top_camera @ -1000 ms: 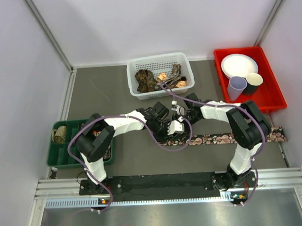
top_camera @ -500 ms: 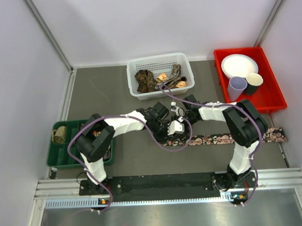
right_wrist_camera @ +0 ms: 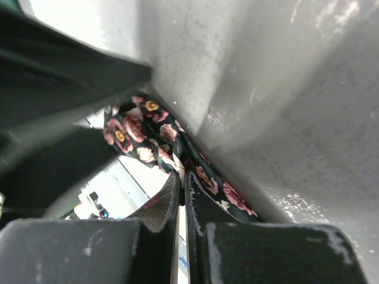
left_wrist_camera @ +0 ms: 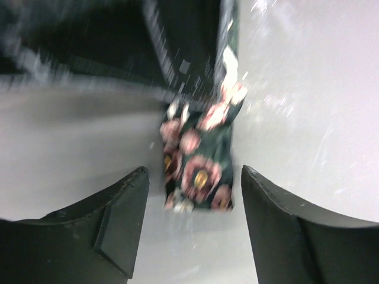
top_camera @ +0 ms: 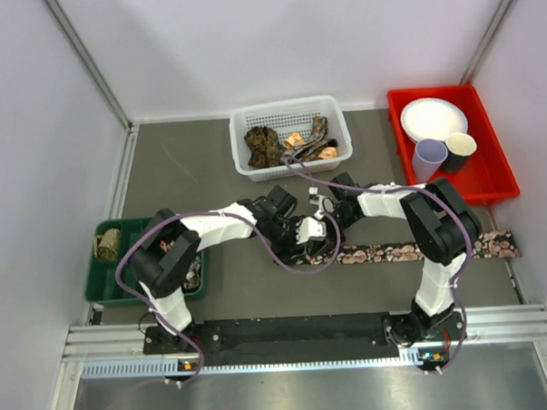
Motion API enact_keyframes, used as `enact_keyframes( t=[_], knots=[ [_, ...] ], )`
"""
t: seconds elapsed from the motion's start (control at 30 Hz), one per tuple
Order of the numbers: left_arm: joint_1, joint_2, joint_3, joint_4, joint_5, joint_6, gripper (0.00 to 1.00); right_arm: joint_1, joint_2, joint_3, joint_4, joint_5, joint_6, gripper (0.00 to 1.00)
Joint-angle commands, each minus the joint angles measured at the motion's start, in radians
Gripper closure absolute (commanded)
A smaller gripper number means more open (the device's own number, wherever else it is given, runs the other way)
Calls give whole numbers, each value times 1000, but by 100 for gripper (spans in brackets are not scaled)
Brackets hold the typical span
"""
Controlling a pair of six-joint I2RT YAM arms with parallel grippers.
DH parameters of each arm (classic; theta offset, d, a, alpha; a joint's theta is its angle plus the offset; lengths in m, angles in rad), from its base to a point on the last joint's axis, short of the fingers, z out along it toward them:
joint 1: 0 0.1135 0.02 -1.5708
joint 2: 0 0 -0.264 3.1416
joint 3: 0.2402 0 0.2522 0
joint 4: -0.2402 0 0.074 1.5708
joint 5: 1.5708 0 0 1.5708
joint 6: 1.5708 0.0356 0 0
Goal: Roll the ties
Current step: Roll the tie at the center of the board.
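A dark tie with pink flowers (top_camera: 412,250) lies stretched along the table towards the right. Its left end is gathered up between the two grippers. My right gripper (top_camera: 328,213) is shut on the tie's fabric; in the right wrist view the jaws (right_wrist_camera: 182,177) pinch a fold of the tie (right_wrist_camera: 142,139). My left gripper (top_camera: 313,241) is open. In the left wrist view its jaws (left_wrist_camera: 194,177) stand wide on either side of the tie's end (left_wrist_camera: 201,171) without touching it. That view is blurred.
A white mesh basket (top_camera: 335,121) at the back holds several crumpled ties (top_camera: 266,144). A green tray (top_camera: 100,283) at the left holds a rolled tie (top_camera: 107,244). A red bin (top_camera: 490,179) at the back right holds a plate and cups.
My left gripper has shifted a little to the left, and my right gripper has gone down. The tie's left end is still under them.
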Motion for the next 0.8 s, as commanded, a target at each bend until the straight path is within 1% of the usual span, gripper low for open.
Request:
enact_keyframes(
  t=[0.0, 0.17, 0.2, 0.3, 0.37, 0.47, 0.57, 0.6, 0.63, 0.67, 0.7, 0.73, 0.77],
  knots=[
    [21, -75, -53, 49, -24, 49, 31, -2, 29, 44, -36, 40, -57, 100],
    [19, -82, -44, 73, -14, 74, 27, -5, 39, 60, -38, 30, -55, 100],
    [16, -77, -32, 75, -7, 75, 25, -3, 36, 62, -37, 26, -55, 100],
    [-10, -68, -35, 111, -31, 75, 23, -2, 30, 67, -40, 20, -55, 100],
    [-33, -59, -38, 124, -40, 83, 23, -3, 27, 65, -41, 13, -54, 100],
    [-59, -27, -20, 118, -57, 86, 28, -2, 23, 67, -46, 2, -54, 100],
    [-80, -10, -23, 116, -82, 104, 37, -3, 18, 74, -55, -7, -55, 100],
    [-85, -2, -20, 107, -82, 106, 40, -3, 15, 77, -61, -9, -58, 100],
    [-86, 3, -16, 87, -83, 104, 49, -3, 12, 79, -69, -10, -58, 100],
    [-88, 6, -13, 78, -88, 100, 54, -5, 9, 85, -73, -12, -60, 100],
    [-88, 7, -15, 73, -93, 87, 57, -6, 6, 87, -81, -23, -58, 98],
    [-88, 6, -18, 69, -100, 84, 62, -8, 4, 93, -86, -29, -57, 91],
    [-88, 4, -29, 69, -105, 78, 65, -11, 0, 94, -89, -35, -49, 87]
  ],
)
